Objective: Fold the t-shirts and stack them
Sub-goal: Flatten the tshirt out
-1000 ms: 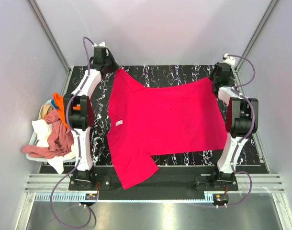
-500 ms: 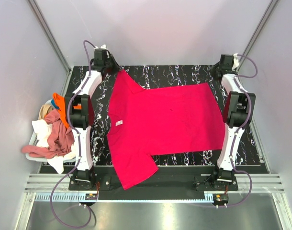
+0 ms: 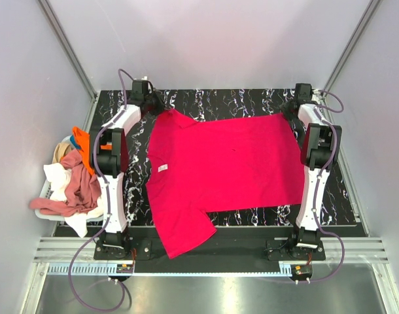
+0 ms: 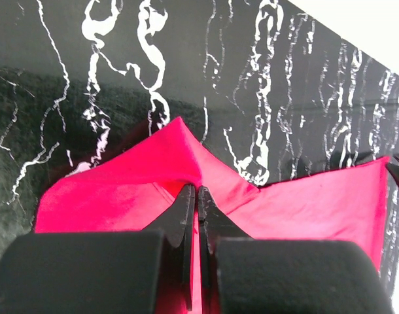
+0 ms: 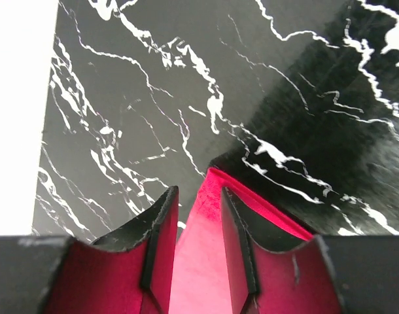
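Note:
A bright pinkish-red t-shirt [image 3: 225,163] lies spread across the black marbled table [image 3: 239,101], with a small white label [image 3: 162,168] near its left side. My left gripper [image 3: 156,107] is at the shirt's back left corner. In the left wrist view it [image 4: 196,190] is shut on a pinched fold of the red cloth [image 4: 121,190]. My right gripper [image 3: 293,110] is at the back right corner. Its jaws [image 5: 196,191] stand open, and the red corner [image 5: 199,261] lies flat between them on the table.
A heap of other t-shirts [image 3: 72,183], orange, dusty pink, white and beige, sits in a white basket off the table's left side. One red sleeve [image 3: 183,239] hangs over the near edge. Grey walls close in the back and both sides.
The right gripper has let go of the back right corner, which now lies flat. Both grippers have come down toward the table, the left still holding its corner.

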Controlling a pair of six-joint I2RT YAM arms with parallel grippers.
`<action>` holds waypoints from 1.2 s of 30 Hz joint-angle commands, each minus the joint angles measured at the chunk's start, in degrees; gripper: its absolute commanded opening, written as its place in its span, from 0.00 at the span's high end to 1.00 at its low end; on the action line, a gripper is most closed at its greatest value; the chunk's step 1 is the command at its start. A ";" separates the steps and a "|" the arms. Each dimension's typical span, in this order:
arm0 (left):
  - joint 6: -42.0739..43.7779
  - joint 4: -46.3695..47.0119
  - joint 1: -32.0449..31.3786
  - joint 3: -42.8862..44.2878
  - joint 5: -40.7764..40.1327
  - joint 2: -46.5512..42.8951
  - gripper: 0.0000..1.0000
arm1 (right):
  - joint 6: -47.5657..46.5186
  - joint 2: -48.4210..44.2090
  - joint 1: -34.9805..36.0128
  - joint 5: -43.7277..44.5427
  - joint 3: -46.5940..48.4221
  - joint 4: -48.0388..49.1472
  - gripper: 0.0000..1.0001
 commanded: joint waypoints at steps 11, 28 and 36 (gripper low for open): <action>-1.52 -1.48 0.29 0.27 1.27 -13.58 1.00 | -2.10 10.12 0.39 3.56 19.21 -22.00 0.62; -0.55 -5.73 0.29 -4.56 1.09 -19.30 1.00 | -6.50 15.74 0.31 2.24 26.06 -30.44 0.93; -0.37 -5.46 0.29 0.80 3.46 -13.69 1.00 | -10.10 13.64 0.39 -4.07 26.60 -19.12 1.00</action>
